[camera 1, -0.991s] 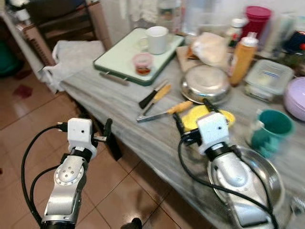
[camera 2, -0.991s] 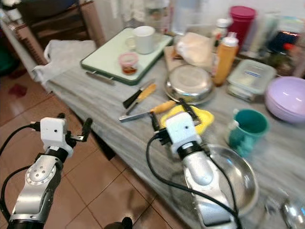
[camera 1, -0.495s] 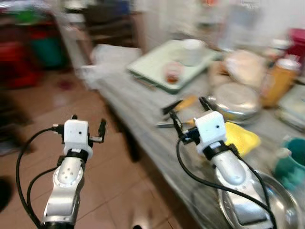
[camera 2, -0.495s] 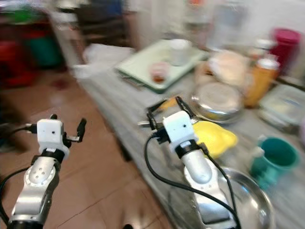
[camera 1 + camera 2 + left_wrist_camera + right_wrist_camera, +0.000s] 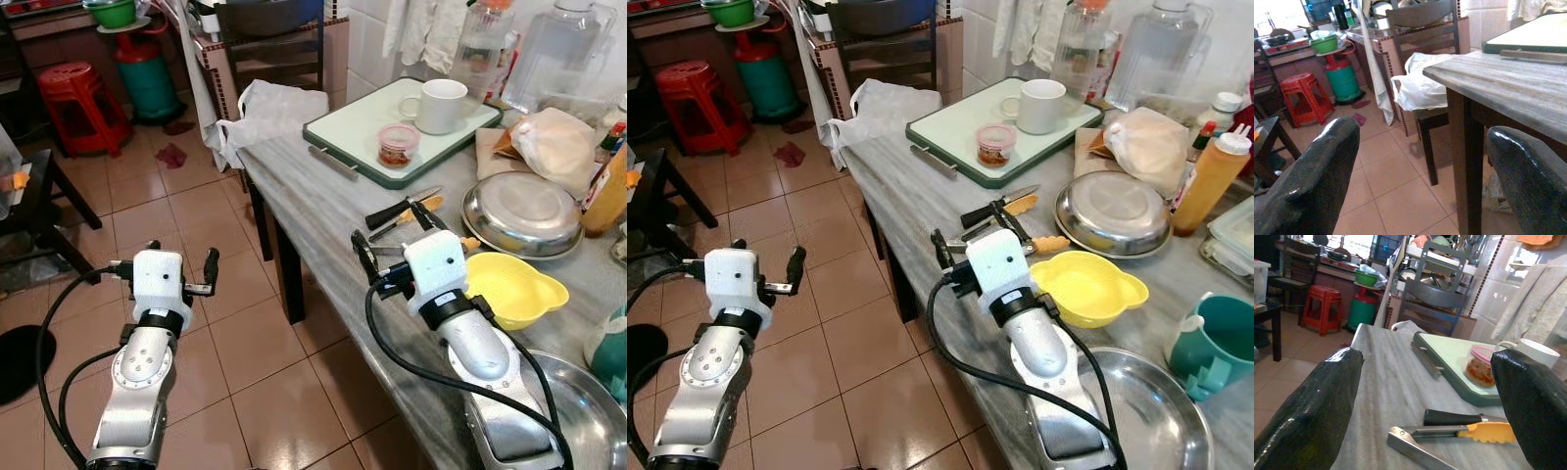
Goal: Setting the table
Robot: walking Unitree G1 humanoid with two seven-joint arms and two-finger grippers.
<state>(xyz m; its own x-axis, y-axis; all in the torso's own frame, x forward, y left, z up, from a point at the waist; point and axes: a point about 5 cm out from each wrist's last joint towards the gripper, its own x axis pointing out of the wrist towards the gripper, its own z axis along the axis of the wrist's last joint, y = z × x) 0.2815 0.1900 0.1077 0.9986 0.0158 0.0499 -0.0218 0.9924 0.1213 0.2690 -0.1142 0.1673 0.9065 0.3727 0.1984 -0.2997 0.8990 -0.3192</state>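
The grey marble worktop (image 5: 323, 211) carries the table things; places are given relative to the yellow bowl (image 5: 1089, 287). The right hand (image 5: 972, 241) hovers over the worktop just beside the yellow bowl, on the side toward the worktop's edge, fingers spread wide and holding nothing. In the right wrist view the two black fingers (image 5: 1312, 406) stand well apart, framing the utensils ahead. A black-handled knife (image 5: 402, 208) and an orange-handled tool (image 5: 1449, 433) lie on the worktop just beyond the right hand, near the yellow bowl. The upturned steel dish (image 5: 1114, 214) rests behind the yellow bowl, close to it. The green tray (image 5: 965, 127) lies farther back, well apart from the yellow bowl, and bears a white mug (image 5: 1042, 105) and a small red-lidded tub (image 5: 996, 144). A teal mug (image 5: 1220, 345) stands to the right of the yellow bowl; a large steel bowl (image 5: 1161, 416) lies nearer the robot, partly under the right arm. An orange squeeze bottle (image 5: 1212, 181) stands behind and to the right. The left hand (image 5: 181, 264) hangs over the tiled floor (image 5: 255, 382), well apart from the yellow bowl, fingers open and empty. A white bag (image 5: 274, 108) lies on a chair beyond the worktop's far corner.
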